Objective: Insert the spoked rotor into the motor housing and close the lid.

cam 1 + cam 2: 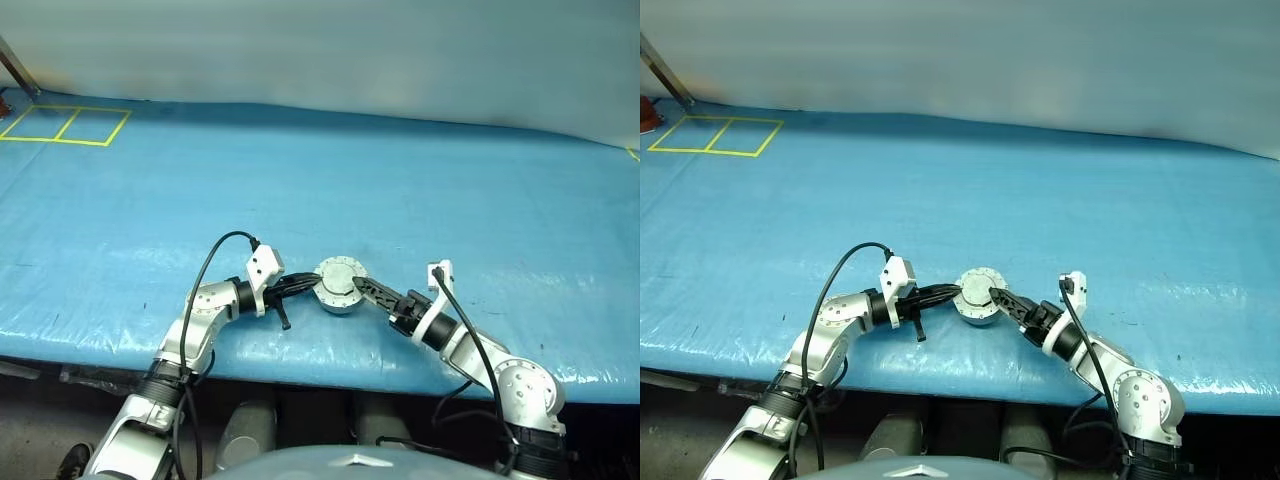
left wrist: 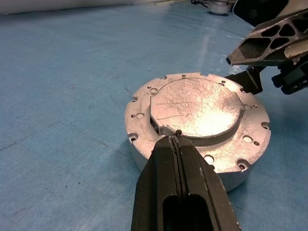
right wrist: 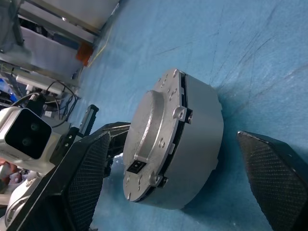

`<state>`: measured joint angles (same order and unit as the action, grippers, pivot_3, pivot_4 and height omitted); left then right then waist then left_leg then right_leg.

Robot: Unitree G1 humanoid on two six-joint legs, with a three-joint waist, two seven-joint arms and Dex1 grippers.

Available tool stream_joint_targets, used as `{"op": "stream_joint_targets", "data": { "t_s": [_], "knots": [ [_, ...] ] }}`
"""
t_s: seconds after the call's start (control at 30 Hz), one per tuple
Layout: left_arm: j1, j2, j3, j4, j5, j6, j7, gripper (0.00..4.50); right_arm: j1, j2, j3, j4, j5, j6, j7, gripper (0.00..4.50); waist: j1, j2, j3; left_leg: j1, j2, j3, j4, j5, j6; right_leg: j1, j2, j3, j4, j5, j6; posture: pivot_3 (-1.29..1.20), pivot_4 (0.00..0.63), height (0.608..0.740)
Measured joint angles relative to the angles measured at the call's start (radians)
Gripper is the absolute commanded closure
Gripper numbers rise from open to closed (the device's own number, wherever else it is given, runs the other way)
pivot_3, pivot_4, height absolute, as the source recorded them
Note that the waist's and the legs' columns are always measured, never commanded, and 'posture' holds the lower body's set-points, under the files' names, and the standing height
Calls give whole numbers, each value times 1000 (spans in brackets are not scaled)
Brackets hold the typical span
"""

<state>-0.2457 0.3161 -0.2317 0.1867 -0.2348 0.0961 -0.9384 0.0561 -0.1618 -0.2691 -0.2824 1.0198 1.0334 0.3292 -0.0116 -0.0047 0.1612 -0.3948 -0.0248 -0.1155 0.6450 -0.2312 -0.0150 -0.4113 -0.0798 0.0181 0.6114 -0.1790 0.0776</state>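
- Silver metal: the motor housing (image 1: 338, 287) sits on the blue surface (image 1: 400, 200) near its near edge, with the lid (image 2: 195, 107) lying on top, plain pale face up.
- The windings and whatever sits inside the housing are hidden under the lid; the rotor cannot be made out.
- In the right wrist view a thin dark gap runs between lid and housing rim, so whether the lid is fully seated is hard to tell.
- The left end effector (image 1: 310, 285) reaches in from the left, its two black fingers (image 2: 179, 163) pressed together with nothing between them; their tip lies at the lid's near edge, and contact cannot be confirmed.
- The right end effector (image 1: 362, 291) comes from the right with its fingers spread wide; the housing lies between them, apart from both mesh-patterned pads (image 3: 276, 178).
- Yellow tape squares (image 1: 65, 125) mark the surface's far left corner, well apart from the housing.
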Motion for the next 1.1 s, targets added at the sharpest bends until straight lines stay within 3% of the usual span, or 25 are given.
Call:
{"op": "stream_joint_targets", "data": {
  "t_s": [0.27, 0.6, 1.1],
  "knots": [
    [1, 1, 4, 0, 0, -2, 0, 4500, 7, 31, 6, 8, 75, 3, -35, 63, -1, 0, 0, 0, 0, 0, 0, 0, 0, 0, 0, 0, 0, 0, 0, 0, 150, 740],
    [12, 2, 8, 0, 19, -15, 4, 4500, 8, 27, 0, 44, 110, 1, -64, 3208, -2, 1, 0, -1, 0, 0, 0, 0, 0, -1, 0, 0, 0, 0, 0, 0, 150, 740],
    [30, -41, 52, 7, -21, 11, 22, 4500, 7, 22, 22, 46, 114, -22, -86, 3228, -6, 1, -1, 0, 1, 0, 0, 0, 0, -1, 0, 0, 0, 0, 0, 0, 150, 740]
  ]
}}
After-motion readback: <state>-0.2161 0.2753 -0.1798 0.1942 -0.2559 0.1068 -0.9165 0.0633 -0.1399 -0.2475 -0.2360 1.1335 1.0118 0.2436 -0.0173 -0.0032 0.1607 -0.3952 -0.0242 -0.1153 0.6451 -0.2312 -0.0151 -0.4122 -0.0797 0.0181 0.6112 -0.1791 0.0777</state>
